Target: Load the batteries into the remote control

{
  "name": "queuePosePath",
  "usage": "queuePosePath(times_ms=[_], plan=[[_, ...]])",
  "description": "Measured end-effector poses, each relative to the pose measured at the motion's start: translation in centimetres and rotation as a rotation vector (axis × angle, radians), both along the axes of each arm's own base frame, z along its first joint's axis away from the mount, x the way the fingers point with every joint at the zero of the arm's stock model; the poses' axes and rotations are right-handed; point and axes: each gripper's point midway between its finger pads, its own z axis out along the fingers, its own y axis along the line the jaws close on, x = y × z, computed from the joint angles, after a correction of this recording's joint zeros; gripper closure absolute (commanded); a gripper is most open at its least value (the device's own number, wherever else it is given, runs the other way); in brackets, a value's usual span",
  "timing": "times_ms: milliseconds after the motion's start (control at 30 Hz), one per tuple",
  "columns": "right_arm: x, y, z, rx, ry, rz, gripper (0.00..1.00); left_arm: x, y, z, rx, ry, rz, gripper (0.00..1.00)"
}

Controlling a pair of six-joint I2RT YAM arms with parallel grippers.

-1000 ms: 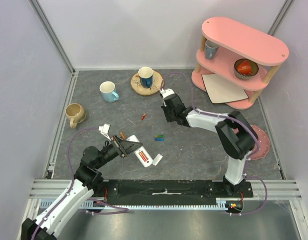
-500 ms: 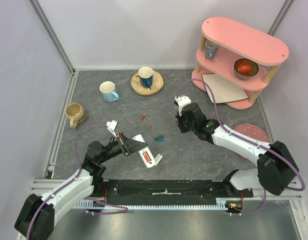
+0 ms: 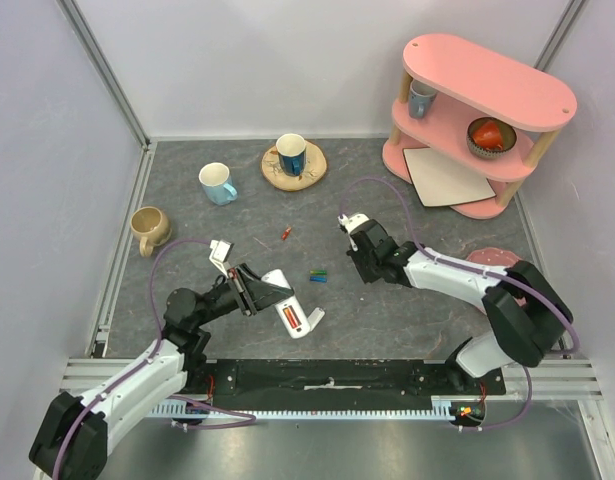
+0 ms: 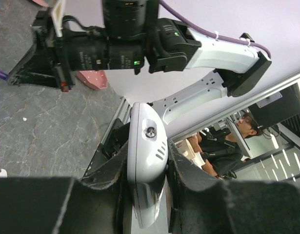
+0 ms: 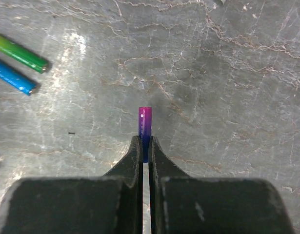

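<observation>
The white remote control (image 3: 285, 303) is tilted up off the mat, its open bay showing a red battery (image 3: 290, 318). My left gripper (image 3: 263, 293) is shut on its end, and in the left wrist view the remote control (image 4: 147, 156) is wedged between both fingers. My right gripper (image 3: 358, 268) hovers right of it, shut on a purple battery (image 5: 145, 122) that sticks out past the fingertips (image 5: 136, 148). A green battery (image 5: 22, 54) and a blue battery (image 5: 14, 78) lie side by side on the mat (image 3: 318, 275). Another red battery (image 3: 286, 234) lies farther back.
A small white cover piece (image 3: 315, 318) lies by the remote. A tan mug (image 3: 149, 229), a light-blue mug (image 3: 217, 184) and a blue mug on a wooden coaster (image 3: 292, 155) stand at the back. A pink shelf (image 3: 477, 120) fills the back right, with a pink plate (image 3: 522, 275) near it.
My right arm has swung from the back centre forward toward the loose batteries, still gripping the purple battery. The left gripper has shifted the remote slightly to the right.
</observation>
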Motion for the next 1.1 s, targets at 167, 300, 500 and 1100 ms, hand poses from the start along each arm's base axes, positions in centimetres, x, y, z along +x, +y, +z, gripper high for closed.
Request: queuePosePath(times_ms=[167, 300, 500, 1100], plan=[[0.7, -0.1, -1.5, -0.052, 0.027, -0.023, 1.00, -0.2, 0.1, 0.4, -0.010, -0.015, 0.003, 0.98], [1.6, 0.3, -1.1, -0.049, 0.013, -0.056, 1.00, 0.0, 0.2, 0.5, -0.012, -0.013, 0.013, 0.98], [3.1, 1.1, -0.5, -0.036, -0.001, -0.118, 1.00, 0.2, 0.2, 0.1, -0.004, 0.006, 0.022, 0.98], [2.7, 0.2, -2.3, -0.066, 0.038, -0.189, 1.00, 1.2, 0.3, -0.8, 0.014, 0.059, 0.069, 0.98]])
